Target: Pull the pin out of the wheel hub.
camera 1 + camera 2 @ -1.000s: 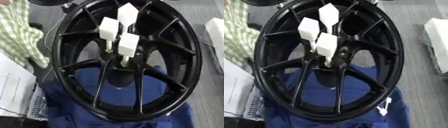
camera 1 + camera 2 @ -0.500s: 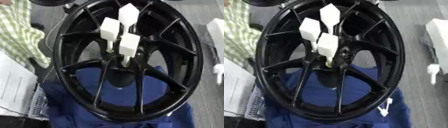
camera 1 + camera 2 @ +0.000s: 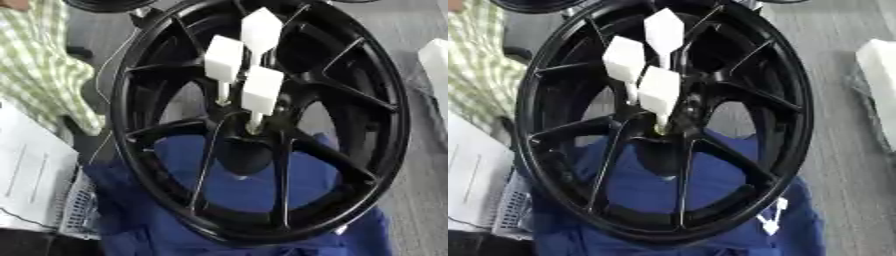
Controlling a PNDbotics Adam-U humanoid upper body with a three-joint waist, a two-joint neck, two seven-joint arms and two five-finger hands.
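A black spoked wheel stands tilted on a blue cloth, filling most of both views. Three white pins with block-shaped heads stick out of its hub. One pin is on the left, another is at the top, and the nearest has its thin shaft entering the hub just below it. Neither of my hands shows in either view.
A person in a green checked shirt stands at the left, not touching the wheel. White papers and a white basket lie at the lower left. A white box is at the right edge. A small white piece rests on the cloth.
A small white thing seen at the right edge half a second ago is gone from view. The pins and wheel have not moved; the picture has only shifted slightly.
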